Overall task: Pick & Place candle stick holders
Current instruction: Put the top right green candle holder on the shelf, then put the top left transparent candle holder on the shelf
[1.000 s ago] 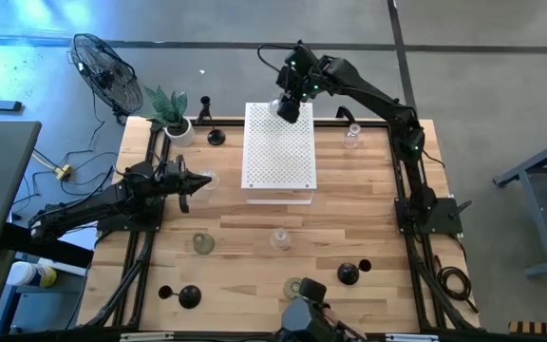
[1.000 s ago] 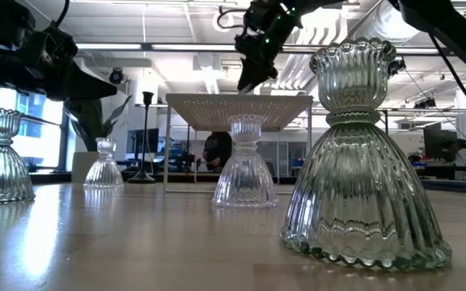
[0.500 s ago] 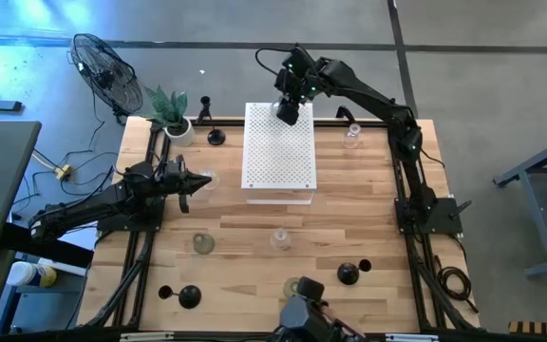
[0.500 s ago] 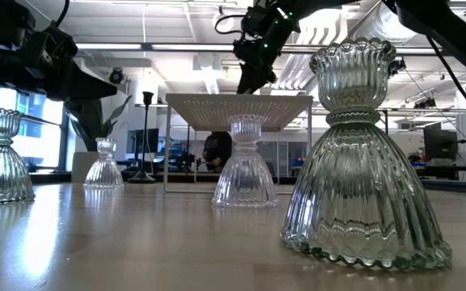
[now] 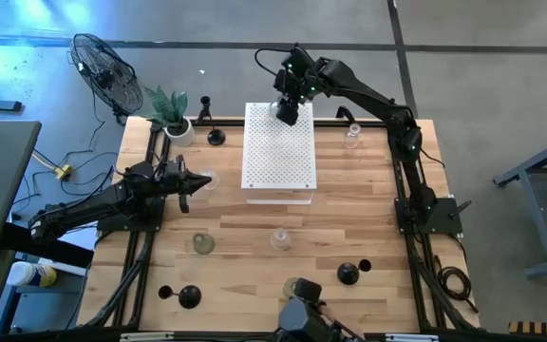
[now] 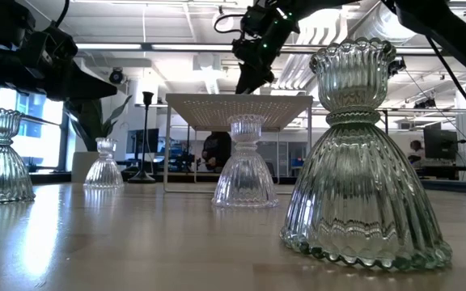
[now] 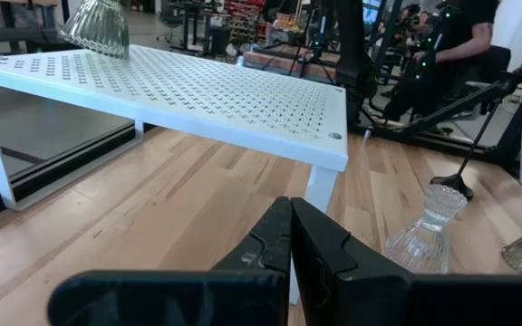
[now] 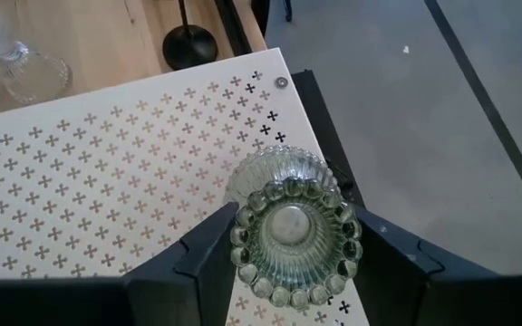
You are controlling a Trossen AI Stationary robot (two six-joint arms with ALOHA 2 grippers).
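my right gripper point(image 8: 288, 249) grips a glass holder point(image 8: 288, 226) over the far side of the white stand point(image 8: 107, 172) (near its edge). release it off-centre and it could tip off. my left gripper point(image 7: 290, 237) waits clenched, empty.

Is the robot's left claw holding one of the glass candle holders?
No: the left gripper is shut with nothing between its fingers, and the nearest glass holder stands apart on the table.
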